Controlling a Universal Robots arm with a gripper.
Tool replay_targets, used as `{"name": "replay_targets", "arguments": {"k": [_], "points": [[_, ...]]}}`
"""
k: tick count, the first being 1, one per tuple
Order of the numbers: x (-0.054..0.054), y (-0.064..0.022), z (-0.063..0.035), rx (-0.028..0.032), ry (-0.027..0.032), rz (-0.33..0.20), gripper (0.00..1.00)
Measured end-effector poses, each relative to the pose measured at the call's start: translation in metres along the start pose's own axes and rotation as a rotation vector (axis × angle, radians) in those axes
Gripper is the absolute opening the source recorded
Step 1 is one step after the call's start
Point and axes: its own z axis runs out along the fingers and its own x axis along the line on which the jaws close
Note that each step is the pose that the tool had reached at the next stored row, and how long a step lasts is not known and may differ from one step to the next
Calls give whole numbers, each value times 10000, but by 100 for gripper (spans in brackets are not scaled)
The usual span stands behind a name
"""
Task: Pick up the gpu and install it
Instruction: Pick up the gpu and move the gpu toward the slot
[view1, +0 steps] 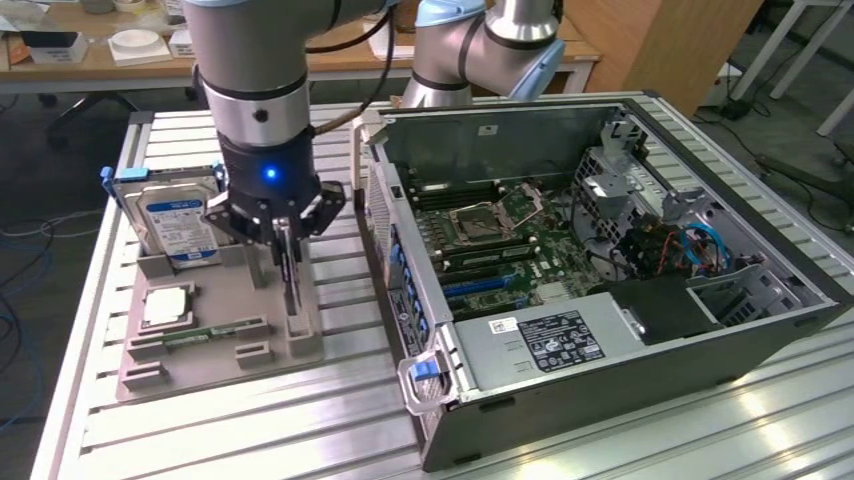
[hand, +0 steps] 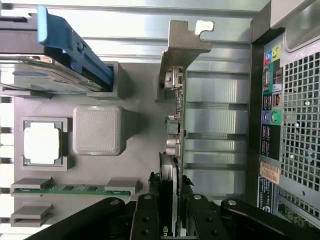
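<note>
Wrist view: gpu (hand: 172, 125) edge-on, upright, pinched between gripper (hand: 171, 202) fingers (hand: 149, 215); jaws narrow, closed on card, one finger each face. Exterior view: gpu (view1: 290, 290) hangs just above gray tray (view1: 234, 300), directly under gripper (view1: 284, 245), arm vertical above. Hard drive (view1: 180, 220) upright on tray toward exterior view's left. Memory stick (view1: 200, 332) on edge at tray's near side. Open case (view1: 601, 250) just beside tray, toward exterior view's right.

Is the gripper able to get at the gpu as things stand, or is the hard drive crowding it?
Probably yes: the gripper straddles the gpu, which is held on edge, and its jaws look closed on the card. The hard drive stands apart in its own slot, leaving that side free.
</note>
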Motion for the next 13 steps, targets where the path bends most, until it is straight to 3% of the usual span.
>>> {"name": "replay_targets", "arguments": {"k": [13], "points": [[3, 16, -379, -2, 0, 0, 26]]}}
